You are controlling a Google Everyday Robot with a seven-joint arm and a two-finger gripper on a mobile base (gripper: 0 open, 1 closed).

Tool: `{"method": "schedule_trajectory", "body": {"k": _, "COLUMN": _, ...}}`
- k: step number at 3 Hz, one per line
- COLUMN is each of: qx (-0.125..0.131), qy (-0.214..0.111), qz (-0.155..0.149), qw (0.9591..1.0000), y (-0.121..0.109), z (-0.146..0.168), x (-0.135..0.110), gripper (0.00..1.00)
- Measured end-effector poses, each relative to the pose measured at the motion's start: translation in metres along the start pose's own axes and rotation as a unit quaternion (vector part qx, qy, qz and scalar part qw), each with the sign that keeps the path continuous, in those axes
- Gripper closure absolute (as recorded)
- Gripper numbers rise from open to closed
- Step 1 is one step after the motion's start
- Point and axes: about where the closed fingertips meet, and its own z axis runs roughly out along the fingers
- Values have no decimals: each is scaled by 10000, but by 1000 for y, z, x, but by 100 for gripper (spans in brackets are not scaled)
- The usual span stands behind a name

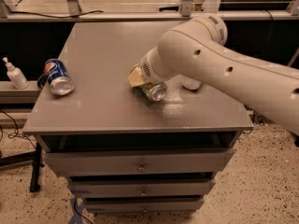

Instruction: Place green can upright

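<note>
At table centre, green can [154,91]: tipped on its side, silver end facing the camera, green body mostly hidden.
Gripper [144,83]: directly over the can, seemingly clamped on it.
Table [103,45]: grey; Pepsi can [59,77] lying at left edge.
</note>
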Motion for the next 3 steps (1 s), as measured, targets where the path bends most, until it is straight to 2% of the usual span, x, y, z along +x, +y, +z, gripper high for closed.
{"method": "schedule_trajectory", "body": {"k": 1, "qx": -2, "qy": -2, "qz": 0, "qw": 10000, "y": 0, "z": -4, "x": -4, "gripper": 100}}
{"method": "schedule_trajectory", "body": {"k": 2, "qx": -195, "qy": -484, "qz": -34, "qw": 9986, "y": 6, "z": -5, "x": -25, "gripper": 100}}
{"method": "schedule_trajectory", "body": {"k": 3, "qx": -756, "qy": -1688, "qz": -99, "qw": 9827, "y": 21, "z": -19, "x": -82, "gripper": 100}}
